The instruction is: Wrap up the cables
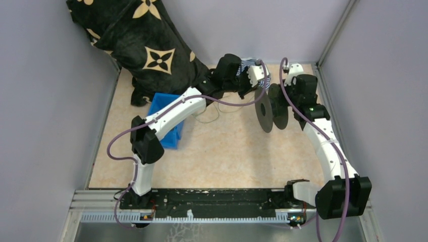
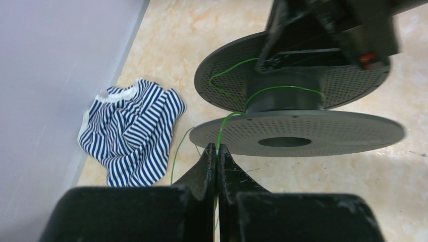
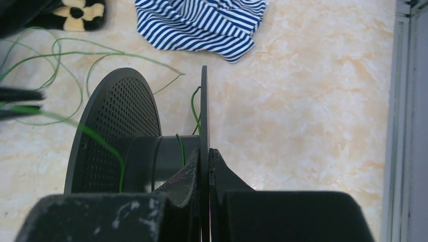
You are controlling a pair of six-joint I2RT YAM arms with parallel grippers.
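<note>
At the table's (image 1: 227, 151) far end, my left gripper (image 2: 217, 151) pinches the cable (image 2: 221, 131); my right gripper (image 3: 204, 154) clamps the spool (image 3: 116, 131) flange.

The beige table (image 1: 227, 151) bears a blue bin (image 1: 174, 137), striped cloth (image 2: 131, 131) and loose cables (image 3: 81, 52).

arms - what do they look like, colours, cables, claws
The left arm and right arm share one build: white rounded link shells between chunky black joint housings. A thick purple cable runs loosely along each. The left claw and right claw have black wedge-shaped fingers tapering to points, scuffed with pale marks.
</note>
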